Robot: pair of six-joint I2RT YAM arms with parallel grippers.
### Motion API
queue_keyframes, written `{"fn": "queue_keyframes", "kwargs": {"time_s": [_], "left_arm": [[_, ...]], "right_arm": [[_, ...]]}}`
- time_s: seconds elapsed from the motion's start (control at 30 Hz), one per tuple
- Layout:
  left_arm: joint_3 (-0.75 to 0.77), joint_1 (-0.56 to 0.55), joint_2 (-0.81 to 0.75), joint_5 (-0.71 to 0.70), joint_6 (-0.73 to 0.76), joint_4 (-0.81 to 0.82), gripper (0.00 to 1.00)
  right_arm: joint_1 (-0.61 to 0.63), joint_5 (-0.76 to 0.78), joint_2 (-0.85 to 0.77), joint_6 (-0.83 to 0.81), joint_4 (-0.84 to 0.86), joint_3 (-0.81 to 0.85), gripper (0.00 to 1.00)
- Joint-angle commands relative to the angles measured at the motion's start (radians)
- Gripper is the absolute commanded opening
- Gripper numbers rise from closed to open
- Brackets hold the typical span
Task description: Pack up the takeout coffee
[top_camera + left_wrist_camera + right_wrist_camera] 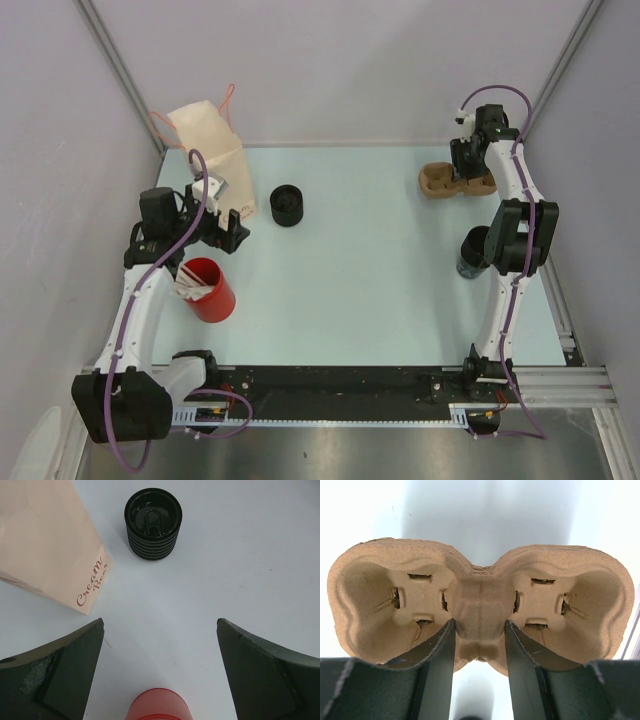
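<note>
A brown two-cup cardboard carrier (443, 183) sits at the far right of the table. My right gripper (470, 165) is over it. In the right wrist view the gripper (480, 626) is partly open around the carrier's (480, 595) middle ridge, one finger in each cup well. A black lidded coffee cup (287, 205) stands mid-left and also shows in the left wrist view (153, 523). A beige paper bag (212, 155) stands at the far left and also shows in the left wrist view (47, 545). My left gripper (228, 230) is open and empty (160, 627) beside the bag, facing the black cup.
A red cup (210, 290) holding pale sticks stands under my left arm, and its rim shows in the left wrist view (160, 706). A second dark cup (472, 253) stands near the right arm, partly hidden by it. Walls close in on the left, right and back.
</note>
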Motion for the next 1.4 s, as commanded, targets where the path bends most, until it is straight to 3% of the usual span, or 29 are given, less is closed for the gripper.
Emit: {"fn": "queue_keyframes", "kwargs": {"time_s": [0.0, 0.93, 1.13, 1.37], "left_arm": [[-0.005, 0.008, -0.003, 0.032, 0.018, 0.032, 0.99], [-0.005, 0.011, -0.009, 0.029, 0.018, 0.031, 1.00], [-0.006, 0.012, -0.008, 0.030, 0.022, 0.032, 0.99], [-0.006, 0.012, -0.003, 0.033, 0.022, 0.031, 1.00]], "right_arm": [[-0.003, 0.009, -0.060, 0.015, 0.025, 0.049, 0.45], [0.000, 0.043, -0.006, -0.028, -0.016, 0.061, 0.59], [0.005, 0.048, 0.023, -0.037, -0.015, 0.061, 0.66], [0.005, 0.037, 0.057, -0.046, -0.022, 0.061, 0.65]]}}
